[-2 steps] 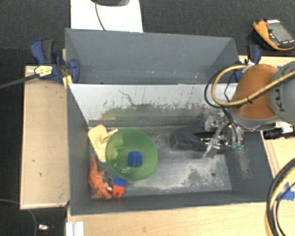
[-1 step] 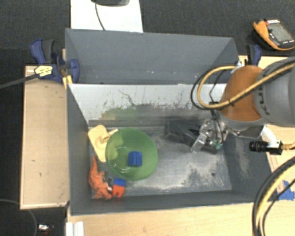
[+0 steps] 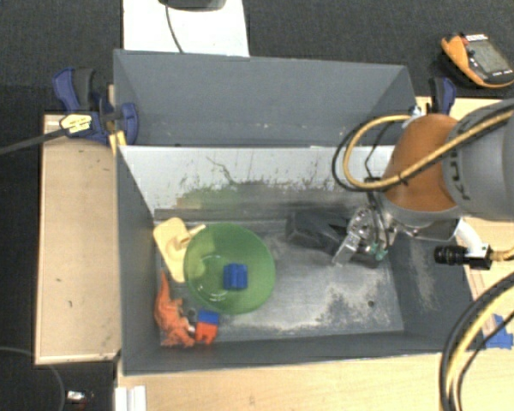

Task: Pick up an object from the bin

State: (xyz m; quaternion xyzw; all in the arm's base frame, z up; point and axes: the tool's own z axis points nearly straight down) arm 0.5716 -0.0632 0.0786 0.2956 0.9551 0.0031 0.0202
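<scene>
In the camera view, the gripper (image 3: 353, 245) hung low, right of the green bowl (image 3: 227, 268), just beside a dark grey blocky thing (image 3: 313, 228) lying up and right of that bowl. We could not tell how far it was open or whether it had hold of anything. We judged a clean grasp needed it centred over the dark thing before closing. Right of the bowl the floor of the bin (image 3: 343, 311) lay bare, leaving good room. The back wall stood near behind the bowl, and a yellow piece (image 3: 170, 234) and an orange toy (image 3: 170, 308) crowded its left.
</scene>
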